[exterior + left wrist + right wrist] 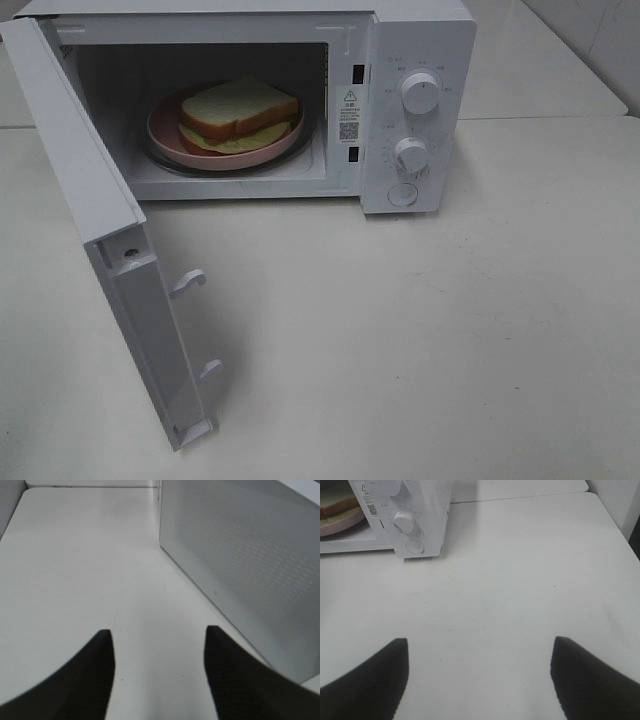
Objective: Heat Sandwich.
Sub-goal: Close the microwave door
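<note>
The sandwich (238,112), white bread with tan crust and green lettuce, lies on a round pink plate (165,135) inside the white microwave (420,60). The microwave door (100,230) stands wide open, swung out to the left. A corner of the sandwich (335,502) and plate also shows in the right wrist view. My left gripper (159,665) is open and empty over the table, beside the outer face of the door (240,560). My right gripper (479,675) is open and empty over the table, in front of and to the right of the microwave. Neither gripper shows in the exterior view.
The microwave has two knobs (421,92) (411,154) and a round button (403,194) on its right panel. The white table (420,340) stretches in front. A second table surface (540,60) lies behind at the right.
</note>
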Controlling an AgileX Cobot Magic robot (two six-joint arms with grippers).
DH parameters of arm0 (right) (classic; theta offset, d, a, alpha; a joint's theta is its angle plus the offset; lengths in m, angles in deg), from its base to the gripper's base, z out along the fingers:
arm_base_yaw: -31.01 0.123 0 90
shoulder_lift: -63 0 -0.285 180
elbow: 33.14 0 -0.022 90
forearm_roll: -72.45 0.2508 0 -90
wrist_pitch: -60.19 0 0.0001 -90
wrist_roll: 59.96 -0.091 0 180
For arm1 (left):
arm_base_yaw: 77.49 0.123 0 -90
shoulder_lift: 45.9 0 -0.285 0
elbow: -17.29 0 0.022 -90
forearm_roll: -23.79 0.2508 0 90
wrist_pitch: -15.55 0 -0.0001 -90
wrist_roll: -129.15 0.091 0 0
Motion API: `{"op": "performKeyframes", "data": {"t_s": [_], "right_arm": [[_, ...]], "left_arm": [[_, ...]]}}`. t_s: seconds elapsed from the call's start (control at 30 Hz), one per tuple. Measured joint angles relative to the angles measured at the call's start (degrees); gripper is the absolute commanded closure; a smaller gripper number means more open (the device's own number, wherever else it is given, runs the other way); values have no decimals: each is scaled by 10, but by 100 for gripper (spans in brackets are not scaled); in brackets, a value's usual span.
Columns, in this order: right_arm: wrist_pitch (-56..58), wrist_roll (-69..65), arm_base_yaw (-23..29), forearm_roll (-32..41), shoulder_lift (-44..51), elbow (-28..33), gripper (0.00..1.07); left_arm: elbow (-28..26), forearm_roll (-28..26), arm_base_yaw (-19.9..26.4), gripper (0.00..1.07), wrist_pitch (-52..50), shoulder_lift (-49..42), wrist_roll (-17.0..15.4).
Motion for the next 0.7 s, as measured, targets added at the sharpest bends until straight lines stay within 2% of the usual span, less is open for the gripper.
{"op": "performKeyframes", "data": {"t_s": [0.03, 0.1, 0.3, 0.4, 0.43, 0.53, 0.57, 0.7], "right_arm": [[0, 0, 0, 0, 0, 0, 31], [0, 0, 0, 0, 0, 0, 31], [-1, 0, 0, 0, 0, 0, 31], [-1, 0, 0, 0, 0, 0, 31], [-1, 0, 0, 0, 0, 0, 31], [-1, 0, 0, 0, 0, 0, 31], [-1, 0, 0, 0, 0, 0, 31], [-1, 0, 0, 0, 0, 0, 31]], "left_arm": [[0, 0, 0, 91, -9, 17, 0], [0, 3, 0, 106, -26, 46, 0], [14, 22, 0, 107, -133, 128, 0], [46, 25, 0, 107, -216, 158, 0], [70, 25, 0, 107, -280, 172, 0], [96, 25, 0, 107, -341, 186, 0], [123, 25, 0, 107, -409, 197, 0], [157, 25, 0, 107, -503, 212, 0]]}}
